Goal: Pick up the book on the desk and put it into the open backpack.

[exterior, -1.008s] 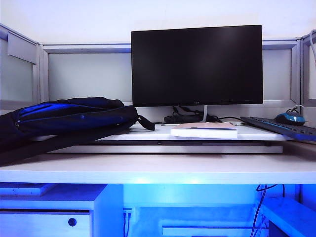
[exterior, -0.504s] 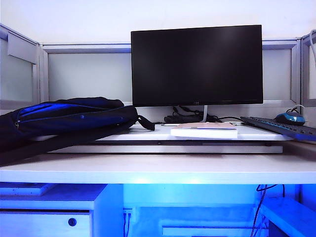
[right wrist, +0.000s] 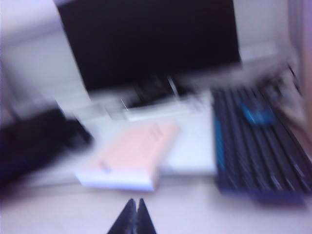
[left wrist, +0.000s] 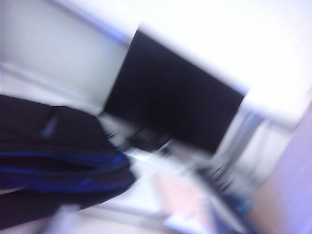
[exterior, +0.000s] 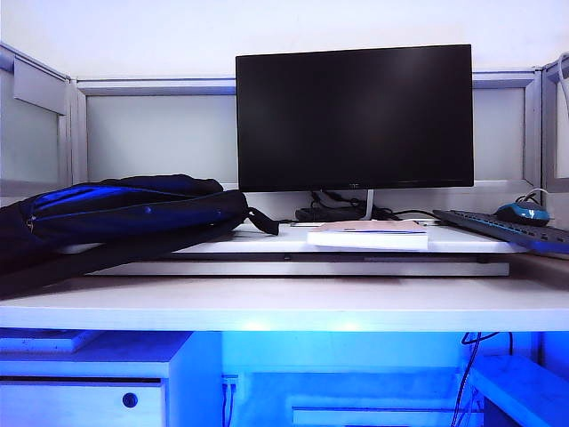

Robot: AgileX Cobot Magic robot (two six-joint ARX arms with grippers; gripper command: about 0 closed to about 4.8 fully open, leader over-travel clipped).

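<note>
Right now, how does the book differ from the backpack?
The book is thin, flat and pale pinkish-white; the backpack is bulky, floppy and dark with blue lining. The book lies in front of the monitor; the backpack slumps at the left. Both rest on the desk, with neither gripper touching them.

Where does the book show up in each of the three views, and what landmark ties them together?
Exterior view: the book lies flat on the raised platform, right of centre, below the monitor.
Left wrist view: blurred pinkish shape near the lower edge, beside the backpack.
Right wrist view: pink cover at centre, ahead of the shut right tool, keyboard beside it.
Shared landmark: the dark monitor behind the book.
</note>
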